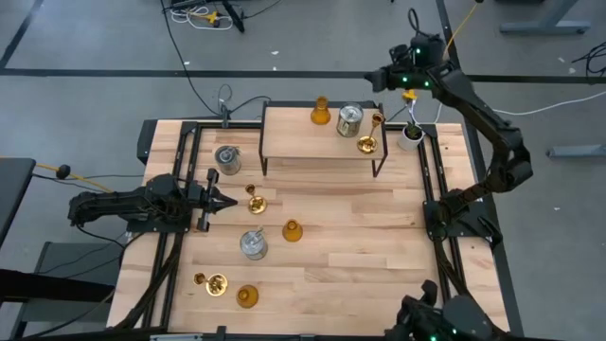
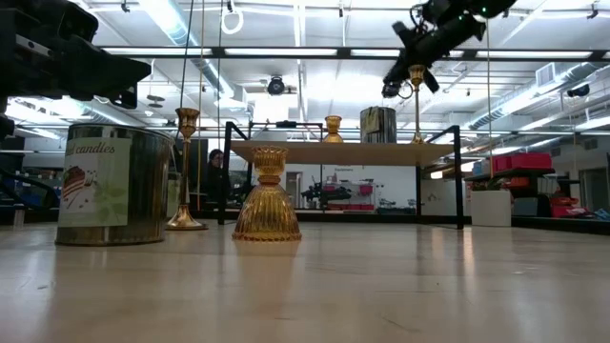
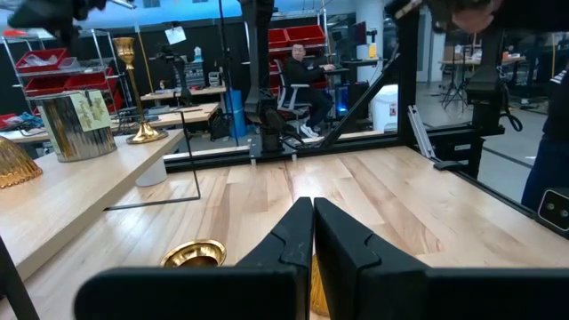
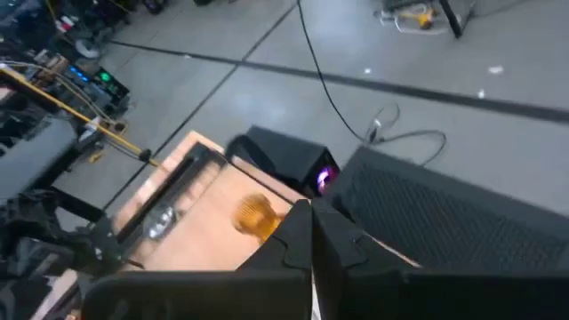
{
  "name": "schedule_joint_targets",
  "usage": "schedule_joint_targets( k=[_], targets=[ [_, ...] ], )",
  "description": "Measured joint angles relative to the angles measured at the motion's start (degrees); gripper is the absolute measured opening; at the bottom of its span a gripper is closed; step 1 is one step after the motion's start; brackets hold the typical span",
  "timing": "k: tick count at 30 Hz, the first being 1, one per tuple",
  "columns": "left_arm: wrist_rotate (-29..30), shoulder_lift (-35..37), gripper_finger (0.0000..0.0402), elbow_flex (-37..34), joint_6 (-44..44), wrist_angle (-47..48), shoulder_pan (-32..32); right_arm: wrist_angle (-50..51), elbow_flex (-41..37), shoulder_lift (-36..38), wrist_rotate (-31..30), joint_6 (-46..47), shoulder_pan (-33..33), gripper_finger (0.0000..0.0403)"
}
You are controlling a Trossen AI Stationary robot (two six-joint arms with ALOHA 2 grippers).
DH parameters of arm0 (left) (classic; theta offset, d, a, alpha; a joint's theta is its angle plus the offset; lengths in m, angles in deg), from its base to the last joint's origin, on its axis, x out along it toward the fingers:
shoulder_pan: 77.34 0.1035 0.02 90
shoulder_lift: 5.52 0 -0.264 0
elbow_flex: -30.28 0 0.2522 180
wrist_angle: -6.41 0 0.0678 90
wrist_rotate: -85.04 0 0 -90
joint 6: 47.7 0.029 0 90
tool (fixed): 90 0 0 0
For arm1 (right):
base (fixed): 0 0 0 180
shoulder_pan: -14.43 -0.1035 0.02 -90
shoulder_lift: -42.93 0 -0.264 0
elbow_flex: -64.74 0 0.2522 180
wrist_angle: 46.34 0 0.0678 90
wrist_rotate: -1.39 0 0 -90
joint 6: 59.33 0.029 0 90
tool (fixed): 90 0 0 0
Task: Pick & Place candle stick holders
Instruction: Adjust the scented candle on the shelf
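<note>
Two matte black jointed arms with green indicator lights and tapered black fingers (image 3: 347, 249).

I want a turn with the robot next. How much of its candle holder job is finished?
About a third, it seems: an amber holder, a silver holder and a brass holder stand on the shelf. The left claw and right claw are both shut, visibly holding nothing. Six holders wait on the table.
</note>
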Motion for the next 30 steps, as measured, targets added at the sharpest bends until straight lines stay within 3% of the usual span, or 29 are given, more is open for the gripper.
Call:
schedule_joint_targets(
  k=[11, 26, 30],
  targets=[
    [-0.02, 0.00, 0.0018, -0.01, 0.01, 0.00, -0.01, 6.13, 9.47, 0.02, -12.84, -3.22, -8.18, 0.0000],
    [-0.02, 0.00, 0.0018, -0.01, 0.01, 0.00, 0.01, 6.38, 10.34, 0.00, -22.58, -6.87, -19.88, 0.0000],
    [-0.01, 0.00, 0.0018, 0.00, 0.01, 0.00, 0.00, 10.25, 15.23, -2.11, -24.03, -7.41, -20.97, 0.0000]
  ],
)
